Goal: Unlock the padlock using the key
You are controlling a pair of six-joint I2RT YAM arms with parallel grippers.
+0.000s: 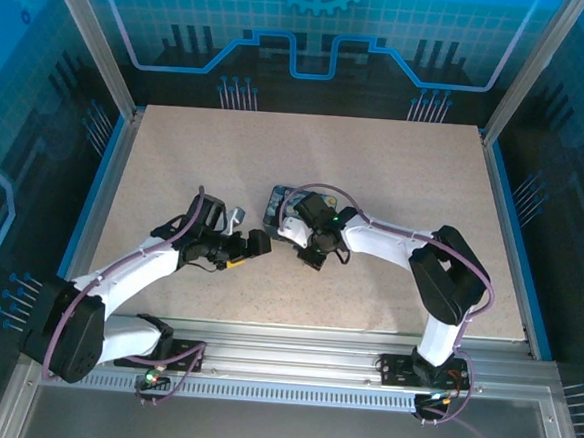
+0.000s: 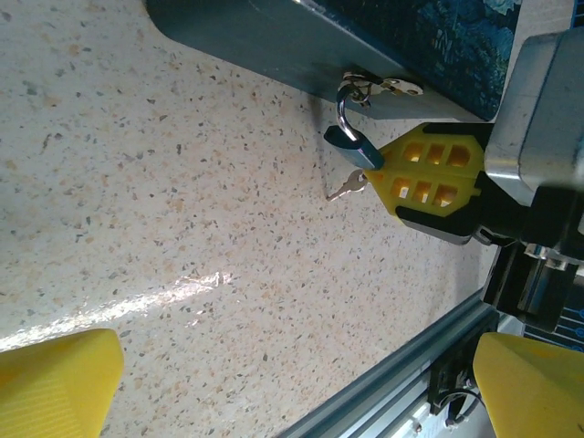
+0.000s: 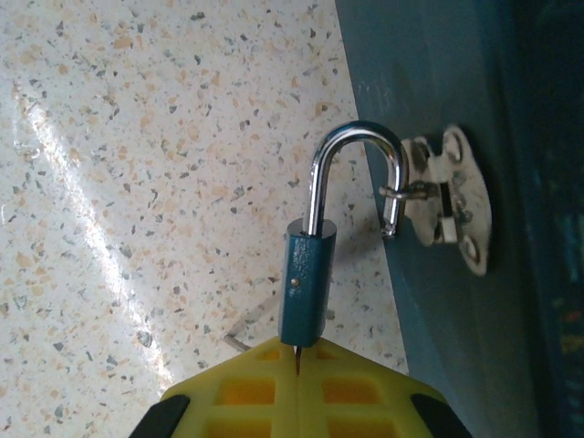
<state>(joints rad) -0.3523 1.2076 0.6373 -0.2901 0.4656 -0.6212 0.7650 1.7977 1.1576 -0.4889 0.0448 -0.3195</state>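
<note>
- The right gripper (image 3: 299, 388) is pinching its yellow fingers tight on the key at the bottom end of the padlock (image 3: 303, 283), just beside the box (image 3: 438, 91).
- The shackle (image 3: 356, 151) is standing out of the body on one side, its free end hooking through the latch (image 3: 447, 201) on the box wall.
- The key (image 2: 345, 189) is poking out by the padlock's bottom end, low over the table (image 2: 137, 182).
- The left gripper (image 2: 292, 392) is hanging spread wide nearby, gripping nothing.
</note>
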